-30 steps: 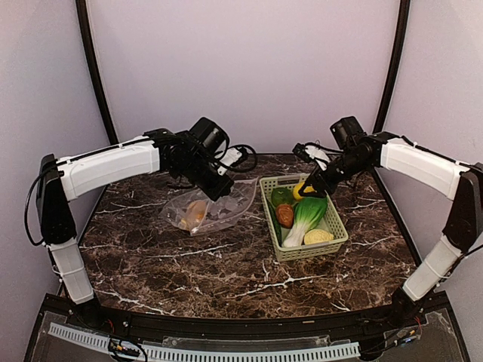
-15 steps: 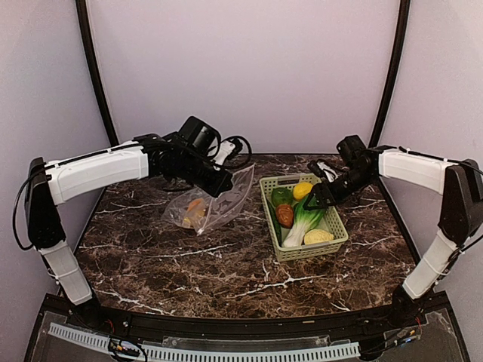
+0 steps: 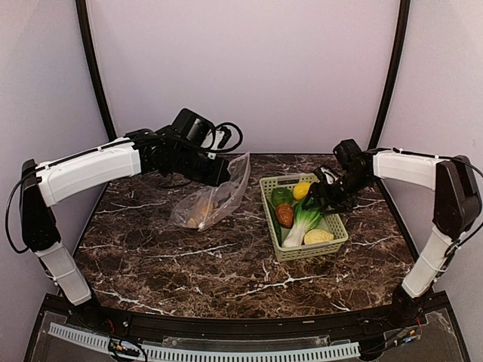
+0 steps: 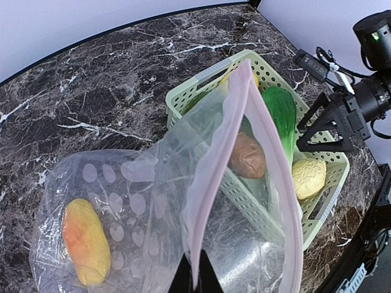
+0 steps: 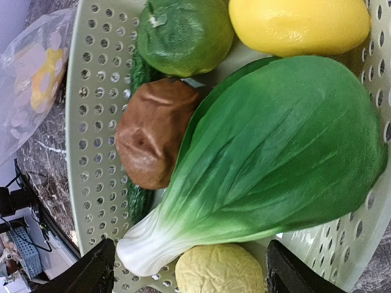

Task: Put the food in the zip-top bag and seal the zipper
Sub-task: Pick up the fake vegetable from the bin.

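The right gripper (image 3: 318,197) hung splayed and empty directly above the white-stalked green plastic bok choy (image 5: 275,152) lying lengthwise in the light green lattice basket (image 3: 308,253), while the left gripper (image 4: 195,278) clenched the clear spotted zip-top bag (image 4: 122,195) by its pink mouth strip (image 4: 217,165), left of the basket.

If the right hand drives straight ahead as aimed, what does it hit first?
Likely the bok choy lying in the basket, framed by the open right hand; depth is unclear.
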{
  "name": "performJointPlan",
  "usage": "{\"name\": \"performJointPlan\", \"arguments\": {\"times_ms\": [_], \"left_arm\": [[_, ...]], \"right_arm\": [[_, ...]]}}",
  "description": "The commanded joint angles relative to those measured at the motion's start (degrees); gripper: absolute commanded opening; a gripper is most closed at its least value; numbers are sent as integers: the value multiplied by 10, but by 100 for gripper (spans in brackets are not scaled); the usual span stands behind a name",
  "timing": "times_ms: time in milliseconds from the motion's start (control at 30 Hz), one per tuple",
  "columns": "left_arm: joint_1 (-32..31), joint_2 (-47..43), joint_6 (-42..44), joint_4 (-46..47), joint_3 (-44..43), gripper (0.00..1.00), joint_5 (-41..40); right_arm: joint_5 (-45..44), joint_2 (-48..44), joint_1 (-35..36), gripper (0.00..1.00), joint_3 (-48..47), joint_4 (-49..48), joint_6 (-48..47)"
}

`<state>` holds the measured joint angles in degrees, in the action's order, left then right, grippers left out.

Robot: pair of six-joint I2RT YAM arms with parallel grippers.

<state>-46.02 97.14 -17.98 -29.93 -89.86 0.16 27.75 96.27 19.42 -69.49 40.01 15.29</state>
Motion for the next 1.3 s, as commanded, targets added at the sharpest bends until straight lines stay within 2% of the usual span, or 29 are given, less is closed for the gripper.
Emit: {"name": "performJointPlan", "arguments": {"times_ms": [0,133,367,733,800,867,933,1267], "left_arm": [[0,-23,-44,4,11,1,15],[-1,-23,-58,-8,13,1,5],[-1,-18,-75,-13,11,1,10],[-1,-23,-88,4,32,1,29],[-1,-23,-89,6,36,1,31],[-1,-22,-89,8,38,1,33],[-1,-20,-89,8,38,1,35],[-1,-7,-102,27,32,1,37]], "right_arm": [[-32,49,3,81,-39,1,57],[-41,77,9,76,-66,1,76],[-109,111,29,74,-117,10,110],[-126,179,42,67,-119,11,127],[-125,192,42,61,-130,15,124],[-115,193,42,47,-136,13,117],[-107,180,42,39,-137,10,112],[-96,27,31,15,-149,-15,57]]}}
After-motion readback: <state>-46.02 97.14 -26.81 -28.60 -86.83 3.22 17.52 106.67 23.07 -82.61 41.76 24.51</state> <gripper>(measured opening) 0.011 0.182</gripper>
